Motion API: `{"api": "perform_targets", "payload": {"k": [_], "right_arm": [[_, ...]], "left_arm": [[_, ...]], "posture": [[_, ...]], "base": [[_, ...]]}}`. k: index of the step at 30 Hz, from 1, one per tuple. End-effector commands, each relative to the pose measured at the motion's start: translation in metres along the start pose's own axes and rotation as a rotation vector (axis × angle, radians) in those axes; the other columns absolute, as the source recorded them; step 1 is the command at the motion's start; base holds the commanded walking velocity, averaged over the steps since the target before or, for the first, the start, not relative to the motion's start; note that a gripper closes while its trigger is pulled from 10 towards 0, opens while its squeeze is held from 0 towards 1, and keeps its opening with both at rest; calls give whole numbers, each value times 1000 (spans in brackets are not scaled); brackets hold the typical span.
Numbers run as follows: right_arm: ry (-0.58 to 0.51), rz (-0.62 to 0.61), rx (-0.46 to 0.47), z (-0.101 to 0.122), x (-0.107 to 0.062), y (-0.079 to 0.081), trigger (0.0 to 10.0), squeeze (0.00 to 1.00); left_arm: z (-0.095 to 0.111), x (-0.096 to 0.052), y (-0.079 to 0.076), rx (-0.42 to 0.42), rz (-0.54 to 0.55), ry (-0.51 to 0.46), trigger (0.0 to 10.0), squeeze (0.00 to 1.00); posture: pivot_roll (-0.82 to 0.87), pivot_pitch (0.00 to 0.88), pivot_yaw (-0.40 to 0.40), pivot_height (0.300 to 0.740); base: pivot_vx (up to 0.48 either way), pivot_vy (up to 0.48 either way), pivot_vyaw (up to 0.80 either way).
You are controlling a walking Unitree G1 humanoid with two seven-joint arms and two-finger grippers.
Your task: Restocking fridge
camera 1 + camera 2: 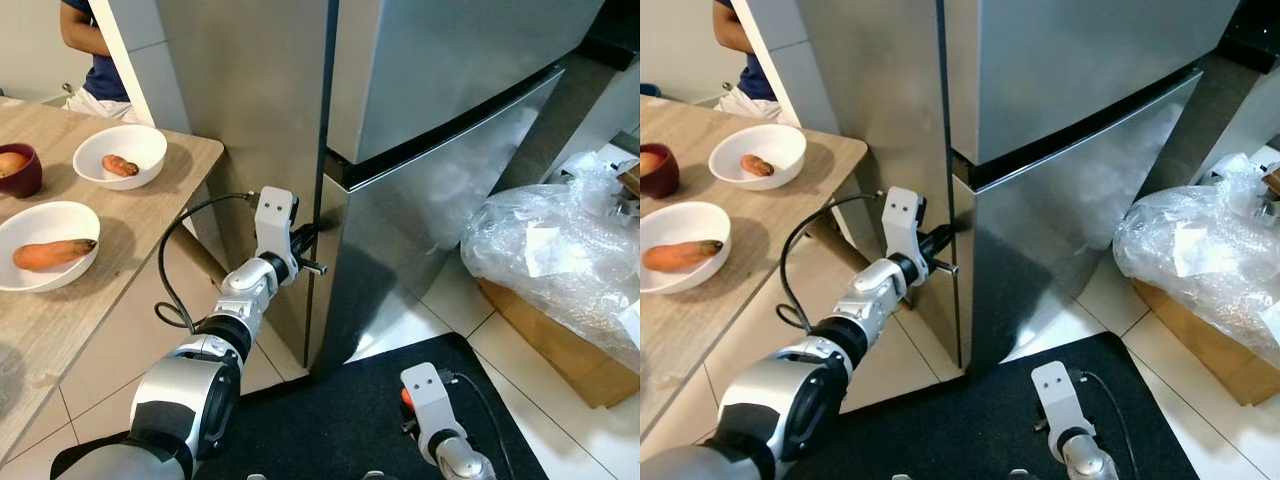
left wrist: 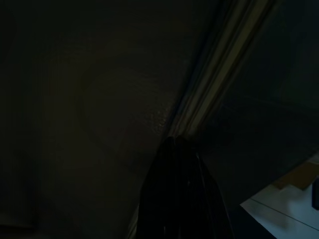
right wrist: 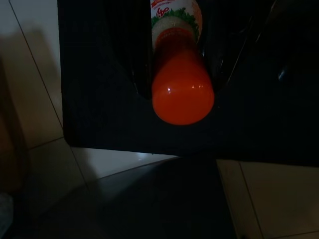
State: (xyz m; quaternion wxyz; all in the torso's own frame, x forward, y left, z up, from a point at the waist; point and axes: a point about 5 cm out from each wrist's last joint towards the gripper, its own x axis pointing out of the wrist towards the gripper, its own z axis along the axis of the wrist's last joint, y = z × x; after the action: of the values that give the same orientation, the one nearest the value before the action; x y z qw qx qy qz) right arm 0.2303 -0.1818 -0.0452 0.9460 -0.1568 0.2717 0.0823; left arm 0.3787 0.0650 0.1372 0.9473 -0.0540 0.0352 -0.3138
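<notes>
The fridge (image 1: 430, 150) is closed, so restocking has barely begun. The left gripper (image 1: 308, 250) presses its clenched fingers into the seam at the lower door's edge, likely to pry it open. The right gripper (image 3: 182, 59) hangs low over the black mat (image 1: 350, 410), grasping an orange-capped bottle (image 3: 182, 94).

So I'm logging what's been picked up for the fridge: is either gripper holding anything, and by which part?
The right gripper holds an orange bottle around its body. The left gripper, at the fridge door's edge, holds nothing.
</notes>
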Motion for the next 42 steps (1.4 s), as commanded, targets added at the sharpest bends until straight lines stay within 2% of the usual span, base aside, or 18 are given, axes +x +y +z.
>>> {"api": "perform_targets", "payload": {"k": [1,19,33,42], "right_arm": [[9,1,-5,-6,-3,1,10000,0],[7,-7,0,-7,-4,1,10000,0],[7,-10,6,-8,-5,2,10000,0],[8,-11,5,-9,-5,2,10000,0]], "left_arm": [[-2,8,-22,-13,-102,1,10000,0],[1,14,-33,19,-192,33,10000,0],[-1,20,-52,30,-270,55,10000,0],[-1,21,-55,29,-286,57,10000,0]], "posture": [[-208,181,18,740],[-204,188,37,740],[-206,192,40,740],[-205,193,40,740]], "base": [[0,0,0],[0,0,0],[0,0,0],[0,0,0]]}}
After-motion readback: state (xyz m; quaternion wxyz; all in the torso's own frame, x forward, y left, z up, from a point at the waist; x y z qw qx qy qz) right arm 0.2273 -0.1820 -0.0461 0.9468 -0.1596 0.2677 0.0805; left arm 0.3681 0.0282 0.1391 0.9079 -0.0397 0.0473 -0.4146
